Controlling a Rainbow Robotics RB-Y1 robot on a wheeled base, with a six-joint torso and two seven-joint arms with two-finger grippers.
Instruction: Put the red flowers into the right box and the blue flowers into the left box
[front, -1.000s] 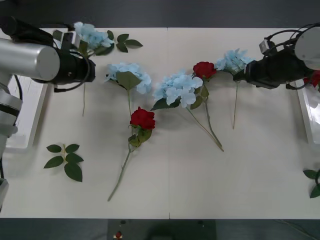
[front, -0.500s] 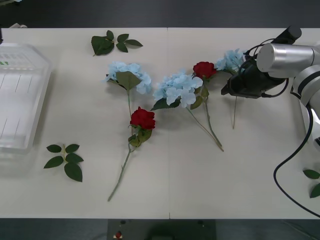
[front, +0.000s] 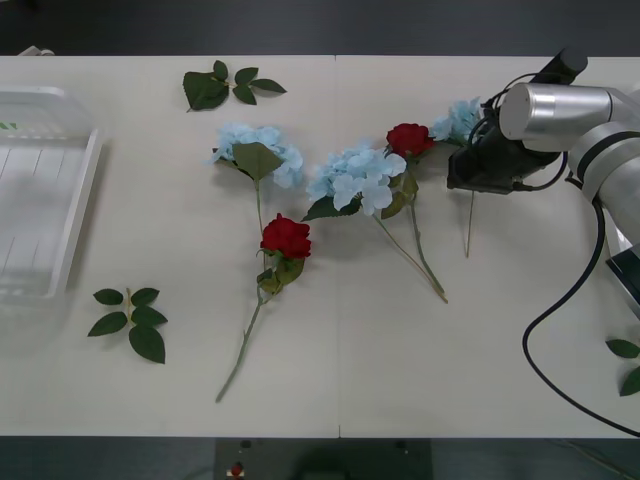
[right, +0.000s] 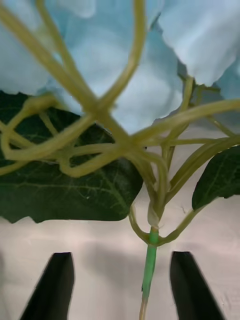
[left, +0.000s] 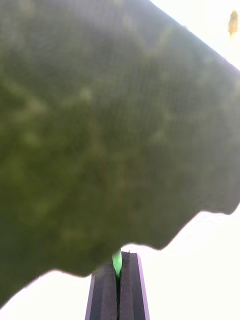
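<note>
Three blue flowers lie on the table: one left of centre, one in the middle, one at the right. Two red flowers lie among them, the lower one and the upper one. My right gripper is open, its black fingers straddling the green stem just below the right blue flower's head. My left gripper is shut on a green stem, with a broad leaf hiding the rest. The left box stands at the table's left edge.
Loose leaf sprigs lie at the back, at the front left and at the right edge. A black cable loops down from the right arm. The table's front half is mostly bare.
The left arm has left the front view together with the blue flower it held at the back left. The right gripper has moved left and down over the right blue flower's stem.
</note>
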